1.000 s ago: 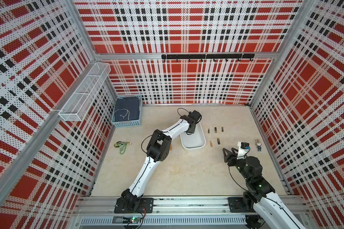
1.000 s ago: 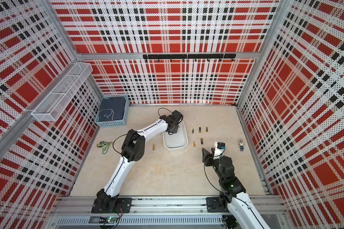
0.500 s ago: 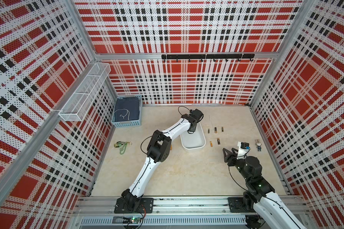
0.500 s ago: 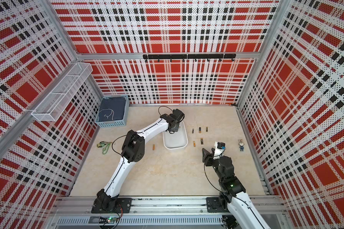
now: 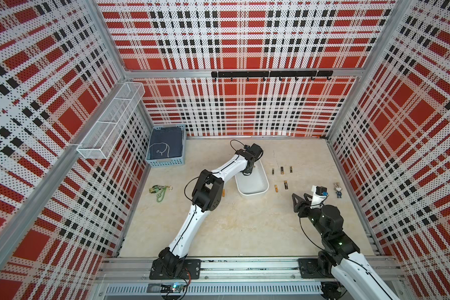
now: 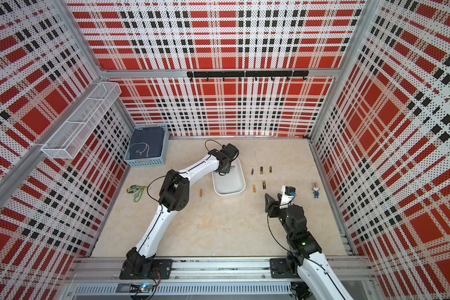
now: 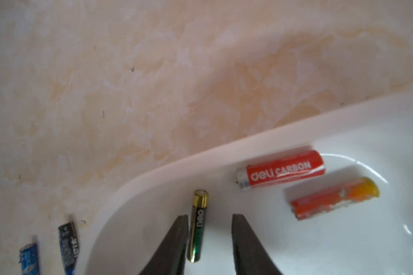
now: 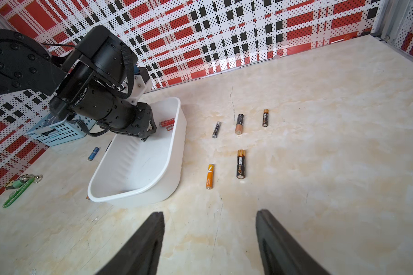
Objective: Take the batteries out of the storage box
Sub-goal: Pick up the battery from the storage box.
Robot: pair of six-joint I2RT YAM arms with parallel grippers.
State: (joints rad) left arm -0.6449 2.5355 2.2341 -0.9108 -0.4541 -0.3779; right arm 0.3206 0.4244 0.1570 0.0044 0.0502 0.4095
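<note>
Left fingers (image 7: pixel 177 238) stand apart in the storage box (image 7: pixel 224 148), straddling a black-and-gold battery (image 7: pixel 198 223) that lies close beside one of them, unpinched, with a red battery (image 7: pixel 281 170) and an orange battery (image 7: pixel 334 198) by the wall; right fingers (image 8: pixel 141 245) hang apart and empty over the counter (image 8: pixel 320 166), where loose batteries (image 8: pixel 240 164) lie beside the box. These cells look light, rigid and slick, ready to roll on that glossy floor, so pinch across mid-barrel. In both top views the left arm (image 5: pixel 229 166) covers the box's far end, so more may hide there, and in the left wrist view two bluish batteries (image 7: pixel 29 258) outside the rim are blurred and cut off.
</note>
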